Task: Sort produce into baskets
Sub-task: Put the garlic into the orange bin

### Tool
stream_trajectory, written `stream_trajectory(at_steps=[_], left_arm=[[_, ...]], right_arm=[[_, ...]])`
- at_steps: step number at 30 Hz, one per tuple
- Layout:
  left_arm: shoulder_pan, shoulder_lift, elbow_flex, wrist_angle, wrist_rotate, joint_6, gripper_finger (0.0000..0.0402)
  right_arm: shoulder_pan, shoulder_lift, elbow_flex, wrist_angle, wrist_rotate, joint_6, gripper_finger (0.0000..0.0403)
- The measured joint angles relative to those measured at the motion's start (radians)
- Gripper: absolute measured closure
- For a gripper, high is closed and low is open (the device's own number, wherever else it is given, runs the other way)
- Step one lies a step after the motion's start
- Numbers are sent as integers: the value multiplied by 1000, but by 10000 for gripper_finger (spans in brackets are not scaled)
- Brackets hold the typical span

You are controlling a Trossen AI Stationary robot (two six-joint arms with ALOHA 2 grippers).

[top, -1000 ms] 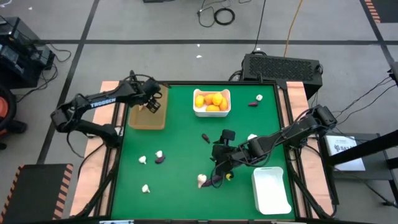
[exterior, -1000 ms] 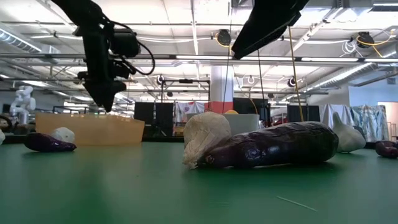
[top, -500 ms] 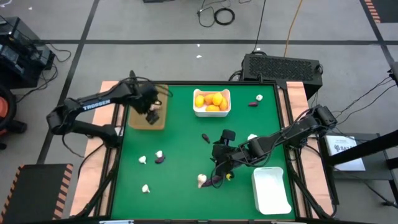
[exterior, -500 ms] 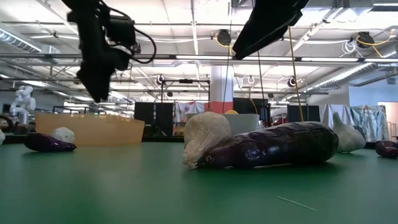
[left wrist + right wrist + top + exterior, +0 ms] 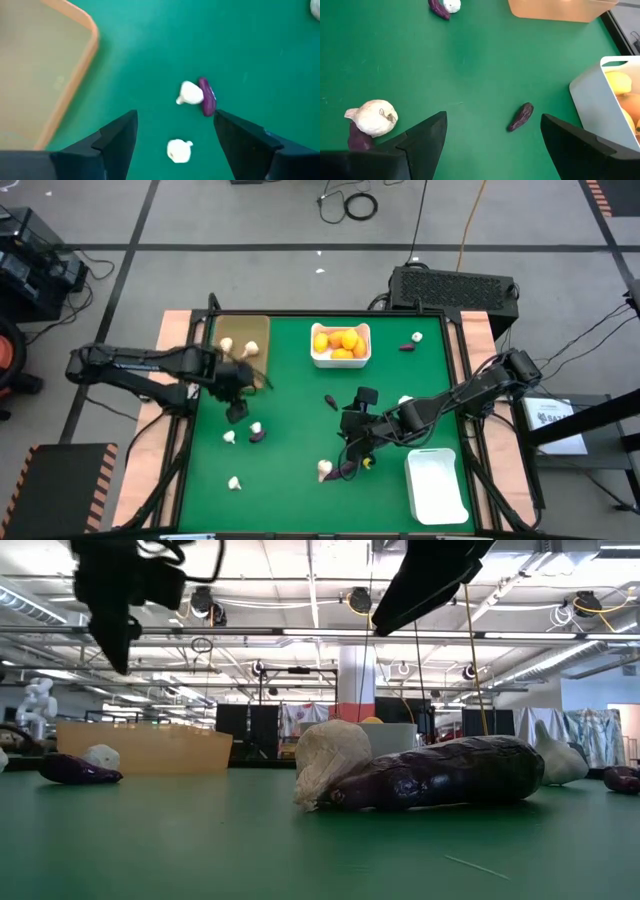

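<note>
the left gripper point(image 5: 175, 137) hangs wide open and empty over the green table point(image 5: 300, 400), just off the tan tray point(image 5: 243, 340). two garlic bulbs lie right ahead between its fingers, the nearer bulb point(image 5: 179, 150) an easy drop. the right gripper point(image 5: 492, 145), also spread wide, waits farther off.

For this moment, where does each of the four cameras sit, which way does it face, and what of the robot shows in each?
High view: above the table, looking down; both arms, tan tray, orange bin.
Low view: at tabletop height, looking level; eggplant and garlic bulb up close, arms overhead.
Left wrist view: looks down past the open left end effector at two bulbs.
Right wrist view: looks past the open right end effector at a small purple piece.
Shared: both wrist views show the tan tray.
</note>
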Motion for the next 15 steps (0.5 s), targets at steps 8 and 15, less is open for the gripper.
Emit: stream_trajectory(at_steps=[8,15], left_arm=[[-255,64,-39,8,-53,-136,132],[-386,160,-76,32,-7,-136,132]], right_arm=[[1,0,0,0,-2,27,90],[1,0,0,0,-4,53,90]])
